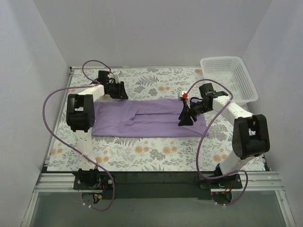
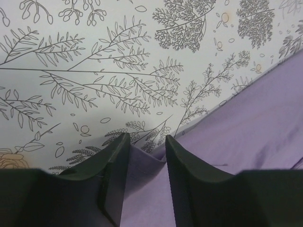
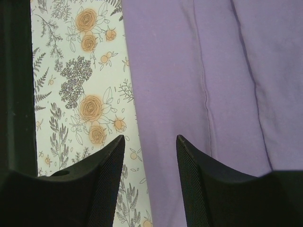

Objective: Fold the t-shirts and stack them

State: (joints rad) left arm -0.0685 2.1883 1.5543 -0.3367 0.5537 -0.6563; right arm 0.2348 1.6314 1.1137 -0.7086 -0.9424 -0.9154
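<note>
The lavender-purple t-shirt (image 1: 147,118) lies flat on the table as a long band folded lengthwise. My left gripper (image 1: 117,92) is at its far edge, about a quarter of the way in from the left end. In the left wrist view the gripper (image 2: 144,139) is open, with a raised bit of the shirt's far edge between its fingers. My right gripper (image 1: 185,120) is low over the shirt's right end. In the right wrist view it (image 3: 150,139) is open and straddles the shirt's (image 3: 189,71) edge, one finger over the cloth and one over the shirt. The neck and tag are hidden.
A white plastic lattice basket (image 1: 229,78) stands at the far right corner. A floral tablecloth (image 1: 156,151) covers the table. White walls close in the left, back and right sides.
</note>
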